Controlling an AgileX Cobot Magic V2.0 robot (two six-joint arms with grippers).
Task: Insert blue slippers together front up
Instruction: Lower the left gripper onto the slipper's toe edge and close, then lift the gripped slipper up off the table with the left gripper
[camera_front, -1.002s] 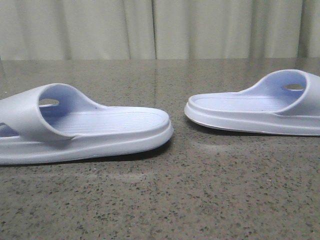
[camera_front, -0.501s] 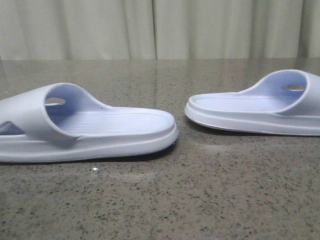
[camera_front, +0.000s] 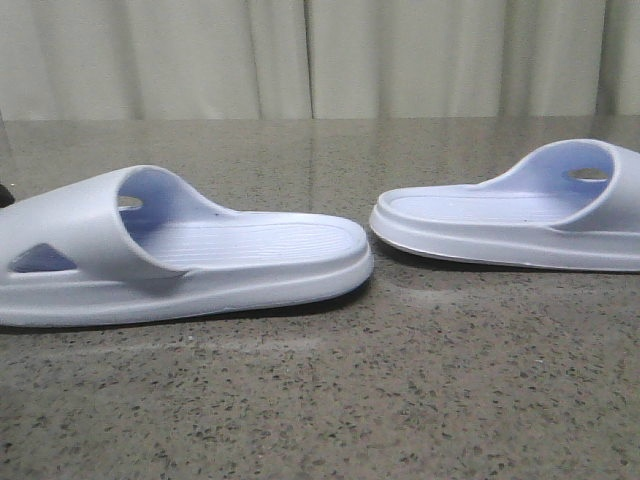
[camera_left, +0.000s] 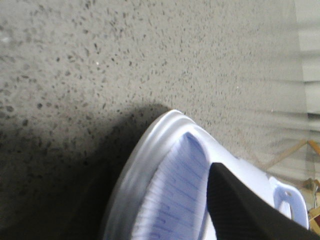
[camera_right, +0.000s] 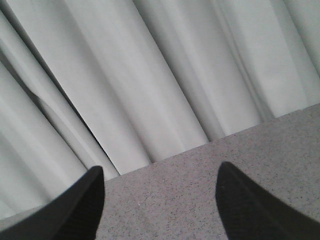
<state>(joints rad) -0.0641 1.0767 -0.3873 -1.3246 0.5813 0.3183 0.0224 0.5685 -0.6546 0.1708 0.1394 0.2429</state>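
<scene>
Two blue slippers lie on the speckled grey table, soles down. The left slipper (camera_front: 200, 260) has its strap to the left and its open end pointing at the right slipper (camera_front: 500, 225), a narrow gap apart. In the left wrist view, one black finger (camera_left: 235, 205) of my left gripper (camera_left: 165, 200) presses on the ribbed footbed of the left slipper (camera_left: 145, 160); the other finger is lost in the dark under the sole. My right gripper (camera_right: 160, 172) is open over bare table, facing the curtain, with no slipper in its view.
The stone-pattern table (camera_front: 330, 400) stretches back to a pale pleated curtain (camera_front: 320, 60). A dark sliver (camera_front: 3, 195) shows at the left edge of the front view, behind the left slipper's strap.
The left slipper has slid to the right, toward the right slipper, and its triangular side cut-out has come into view. The right slipper has not moved.
</scene>
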